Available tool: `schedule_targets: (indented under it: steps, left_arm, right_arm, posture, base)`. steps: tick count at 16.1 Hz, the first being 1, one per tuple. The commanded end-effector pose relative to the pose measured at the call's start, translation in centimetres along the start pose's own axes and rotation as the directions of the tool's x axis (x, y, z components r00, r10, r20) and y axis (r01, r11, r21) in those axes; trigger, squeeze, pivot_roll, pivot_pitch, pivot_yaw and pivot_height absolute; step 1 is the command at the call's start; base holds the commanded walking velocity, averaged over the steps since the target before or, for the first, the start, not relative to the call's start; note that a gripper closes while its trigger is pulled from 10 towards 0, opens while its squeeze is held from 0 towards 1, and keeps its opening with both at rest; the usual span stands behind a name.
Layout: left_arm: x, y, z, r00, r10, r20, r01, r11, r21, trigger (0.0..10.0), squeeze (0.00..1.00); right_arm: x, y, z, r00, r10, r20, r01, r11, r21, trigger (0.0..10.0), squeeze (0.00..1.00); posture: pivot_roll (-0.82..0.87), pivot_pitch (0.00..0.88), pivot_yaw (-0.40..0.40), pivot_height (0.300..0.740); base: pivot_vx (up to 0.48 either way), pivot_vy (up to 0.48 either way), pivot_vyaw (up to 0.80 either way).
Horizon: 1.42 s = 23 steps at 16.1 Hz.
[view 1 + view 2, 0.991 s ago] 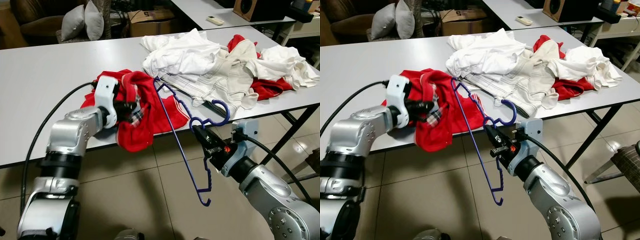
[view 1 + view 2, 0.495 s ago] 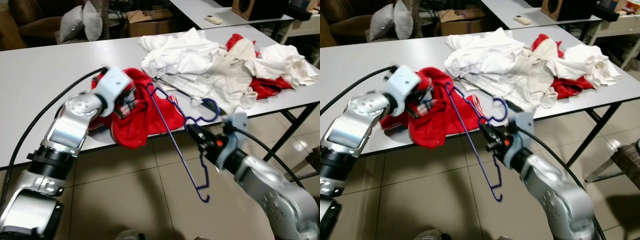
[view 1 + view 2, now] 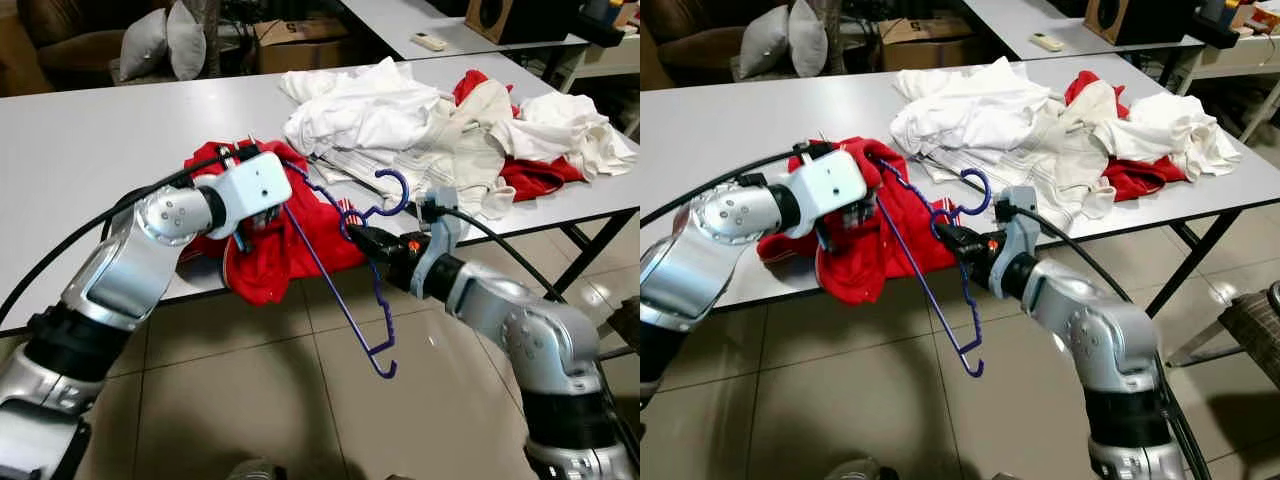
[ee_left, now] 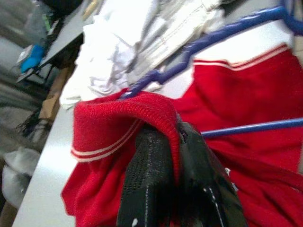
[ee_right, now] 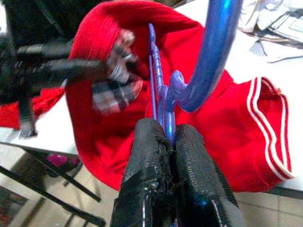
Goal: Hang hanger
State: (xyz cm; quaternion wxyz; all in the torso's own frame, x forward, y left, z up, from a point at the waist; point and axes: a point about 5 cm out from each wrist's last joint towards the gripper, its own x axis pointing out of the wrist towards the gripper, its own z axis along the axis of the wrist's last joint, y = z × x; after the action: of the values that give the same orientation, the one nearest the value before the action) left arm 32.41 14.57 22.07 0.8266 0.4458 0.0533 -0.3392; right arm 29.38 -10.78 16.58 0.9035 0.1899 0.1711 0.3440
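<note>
Blue hanger [image 3: 340,260] ×1 | red garment [image 3: 290,235] ×1 | grippers ×2

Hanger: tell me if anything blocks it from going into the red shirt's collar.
Nothing visible does. The right gripper holds the blue hanger by its neck, the left gripper holds the red shirt collar open, hanger end at it.

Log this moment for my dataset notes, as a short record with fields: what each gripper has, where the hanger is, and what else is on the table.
left gripper: shut on the collar of the red garment, at the table's near edge
right gripper: shut on the blue hanger, just below its hook
hanger position: tilted, upper end at the garment's collar, lower end hanging past the table edge
garment state: partly draped over the edge, not yet on the hanger
table: pile of white and red clothes on the robot's right side
</note>
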Motion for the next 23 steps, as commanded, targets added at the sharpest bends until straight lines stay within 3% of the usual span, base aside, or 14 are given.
schedule_targets:
  steps: [1, 4, 5, 6, 7, 8, 9, 11, 13, 16, 18, 20, 22, 23]
  left_arm:
    - [-0.2, -0.5, 1.0, 0.997, -0.059, 0.051, 0.058, 0.998, 0.010, 0.0, 0.00]
    - [-0.2, -0.7, 1.2, 0.995, -0.078, 0.066, 0.079, 0.997, -0.011, 0.0, 0.00]
    - [0.1, -0.8, 1.3, 0.992, -0.095, 0.081, 0.099, 0.994, -0.052, 0.8, 0.00]
    - [0.2, -1.0, 1.4, 0.989, -0.113, 0.096, 0.122, 0.989, -0.089, 0.9, 0.00]
    - [0.3, -1.2, 1.7, 0.985, -0.122, 0.120, 0.140, 0.979, -0.151, 0.5, 0.00]
    - [0.5, -1.4, 2.8, 0.970, -0.134, 0.205, 0.194, 0.929, -0.314, 0.0, 0.00]
    - [0.6, -1.5, 3.3, 0.959, -0.146, 0.243, 0.236, 0.886, -0.399, 0.0, 0.00]
    - [0.7, -1.6, 3.8, 0.944, -0.167, 0.285, 0.289, 0.836, -0.467, 0.0, 0.00]
    - [0.6, -1.6, 4.4, 0.920, -0.204, 0.335, 0.364, 0.759, -0.540, 0.0, 0.00]
    - [0.5, -2.3, 3.2, 0.928, -0.272, 0.255, 0.369, 0.756, -0.541, 0.0, 0.00]
    - [0.4, -2.4, 3.5, 0.917, -0.284, 0.278, 0.397, 0.713, -0.578, 0.0, 0.00]
    - [0.4, -2.8, 4.0, 0.902, -0.311, 0.299, 0.431, 0.693, -0.578, 0.0, 0.00]
    - [0.3, -3.3, 4.3, 0.883, -0.335, 0.328, 0.468, 0.670, -0.576, 0.0, 0.00]
    - [0.1, -3.3, 5.1, 0.862, -0.334, 0.382, 0.506, 0.632, -0.588, 0.0, 0.00]
  right_arm:
    - [0.6, -0.5, 0.8, 1.000, -0.011, 0.013, 0.010, 0.999, 0.051, 10.0, 0.00]
    - [1.7, -0.7, 1.5, 0.999, -0.002, 0.044, -0.004, 0.991, 0.137, 10.0, 0.00]
    - [2.5, -0.5, 1.8, 0.996, 0.001, 0.090, -0.021, 0.976, 0.219, 10.0, 0.00]
    - [2.9, -0.4, 1.9, 0.993, -0.003, 0.115, -0.029, 0.961, 0.276, 10.0, 0.00]
    - [3.5, -0.5, 2.0, 0.991, -0.022, 0.136, -0.024, 0.945, 0.327, 10.0, 0.00]
    - [4.4, -0.7, 2.0, 0.982, -0.082, 0.167, 0.014, 0.928, 0.373, 10.0, 0.00]
    - [4.9, -0.7, 2.0, 0.978, -0.104, 0.181, 0.029, 0.927, 0.374, 10.0, 0.00]
    - [5.9, -0.5, 2.5, 0.952, -0.147, 0.267, 0.019, 0.902, 0.432, 10.0, 0.00]
    - [6.9, -0.3, 3.1, 0.919, -0.205, 0.336, -0.008, 0.843, 0.537, 10.0, 0.00]
    - [7.8, 0.4, 3.9, 0.885, -0.220, 0.411, -0.102, 0.769, 0.631, 10.0, 0.00]
    - [8.4, 1.2, 4.0, 0.863, -0.222, 0.455, -0.196, 0.683, 0.704, 10.0, 0.00]
    - [8.9, 1.7, 4.0, 0.848, -0.225, 0.480, -0.271, 0.593, 0.758, 10.0, 0.00]
    - [9.2, 2.2, 4.1, 0.846, -0.220, 0.486, -0.281, 0.590, 0.756, 10.0, 0.00]
    - [9.4, 2.4, 4.2, 0.842, -0.223, 0.491, -0.283, 0.592, 0.754, 10.0, 0.00]
  posture:
    - [-0.03, 0.000, -0.023, 0.740]
    - [-0.03, 0.000, -0.023, 0.740]
    - [-0.02, 0.000, -0.019, 0.740]
    - [-0.02, 0.000, -0.011, 0.740]
    - [-0.02, 0.000, -0.004, 0.740]
    - [-0.01, 0.000, 0.008, 0.740]
    - [0.00, 0.000, 0.015, 0.740]
    - [0.01, 0.000, 0.026, 0.740]
    - [0.04, 0.000, 0.038, 0.740]
    - [0.06, 0.004, 0.053, 0.740]
    - [0.08, 0.008, 0.061, 0.740]
    - [0.09, 0.010, 0.060, 0.740]
    - [0.08, 0.011, 0.058, 0.740]
    - [0.08, 0.011, 0.054, 0.740]
  base:
    - [0.000, 0.000, 0.00]
    - [0.000, 0.000, 0.00]
    - [0.000, 0.000, 0.00]
    - [0.000, 0.000, 0.00]
    - [0.000, 0.000, 0.00]
    - [0.000, 0.000, 0.00]
    - [0.000, 0.000, 0.00]
    - [0.000, 0.000, 0.00]
    - [0.000, 0.000, 0.00]
    - [0.000, 0.000, 0.00]
    - [0.000, 0.000, 0.00]
    - [0.000, 0.000, 0.00]
    - [0.000, 0.000, 0.00]
    - [0.000, 0.000, 0.00]
